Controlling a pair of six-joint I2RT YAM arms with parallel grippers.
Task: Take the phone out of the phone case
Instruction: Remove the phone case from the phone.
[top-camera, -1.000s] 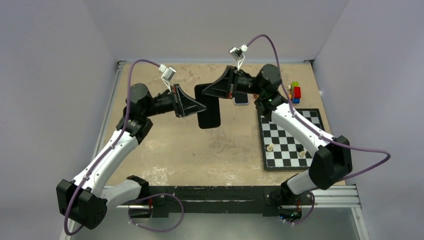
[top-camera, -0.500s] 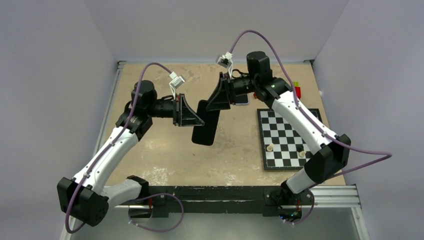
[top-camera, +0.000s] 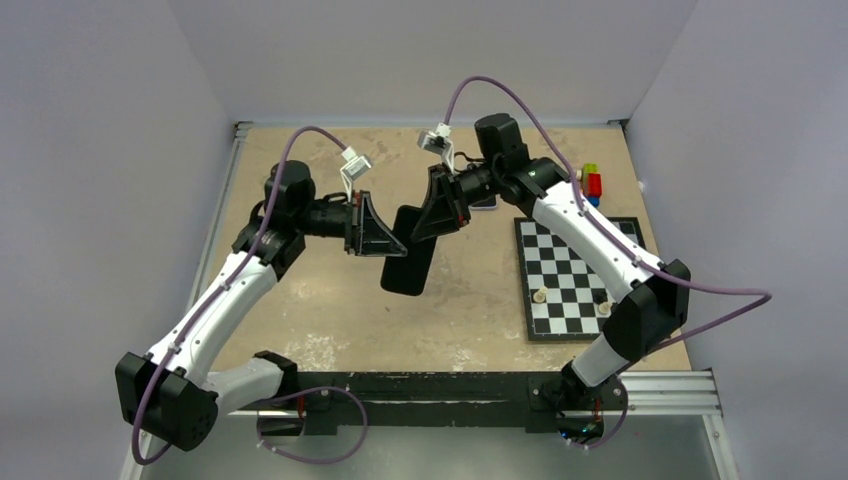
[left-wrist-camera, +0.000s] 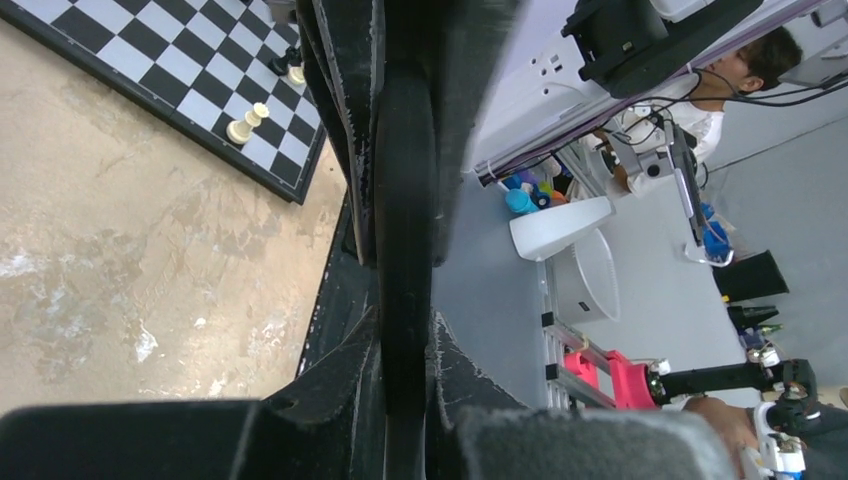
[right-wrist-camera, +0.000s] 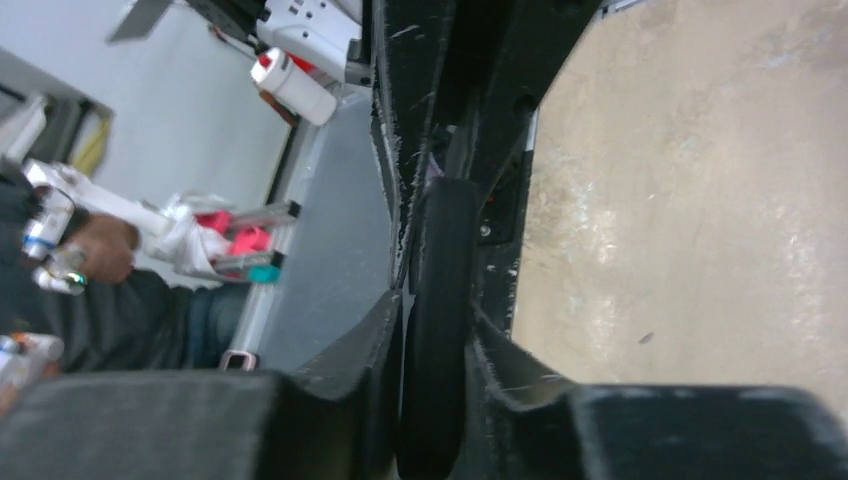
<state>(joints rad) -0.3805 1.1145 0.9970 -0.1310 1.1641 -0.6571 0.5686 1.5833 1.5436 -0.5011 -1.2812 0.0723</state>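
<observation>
A black phone in its case (top-camera: 406, 265) hangs tilted above the middle of the table, held between both grippers. My left gripper (top-camera: 388, 238) is shut on its left long edge. My right gripper (top-camera: 422, 222) is shut on its upper right part. In the left wrist view the case's black edge (left-wrist-camera: 405, 200) runs up between my shut jaws (left-wrist-camera: 405, 340). In the right wrist view the rounded black edge (right-wrist-camera: 440, 260) sits pinched between the jaws (right-wrist-camera: 437, 325). I cannot tell phone from case.
A chessboard (top-camera: 590, 250) with a few pieces lies at the right. Coloured bricks (top-camera: 592, 183) sit behind it near the far right edge. A small dark flat object with a blue rim (top-camera: 488, 203) lies on the table behind my right gripper.
Both grippers have carried the phone a little toward the near side, and it now tilts more. The right arm has turned its gripper and lowered it a little.
</observation>
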